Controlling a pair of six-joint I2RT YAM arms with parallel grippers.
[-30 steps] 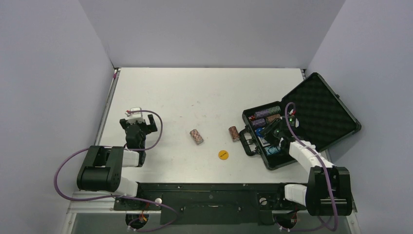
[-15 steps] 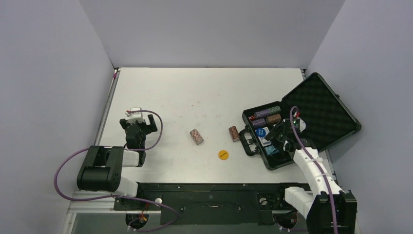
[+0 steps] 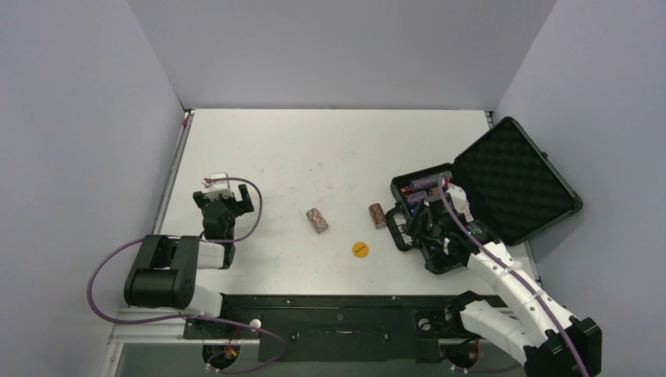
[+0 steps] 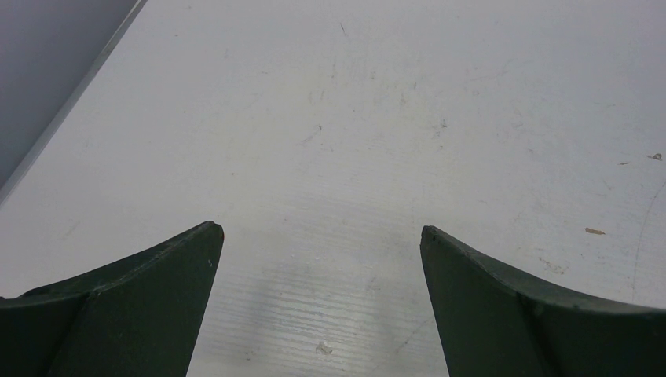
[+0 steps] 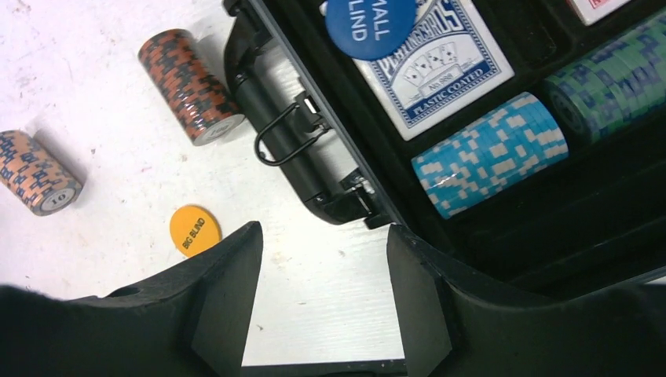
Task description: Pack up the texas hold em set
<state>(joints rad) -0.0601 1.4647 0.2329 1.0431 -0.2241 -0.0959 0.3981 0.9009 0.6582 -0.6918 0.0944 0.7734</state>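
We see a white table (image 3: 314,149) sitting inside a three-sided booth. Back wall (image 3: 338,47), left wall (image 3: 71,141) and right wall (image 3: 612,102) are all plain matte pale grey with a lilac tint. The walls close in on the table's far and side edges. A thin metal edge strip (image 3: 174,169) runs down the table's left side. The top is worn: we note faint reddish smudges (image 3: 320,166) near the middle, and fine scratches and specks (image 4: 330,133) in the left wrist view. A black rail (image 3: 338,310) lies along the near edge. Light is even and soft, shadows short and faint; we see a mild sheen on the tabletop up close.
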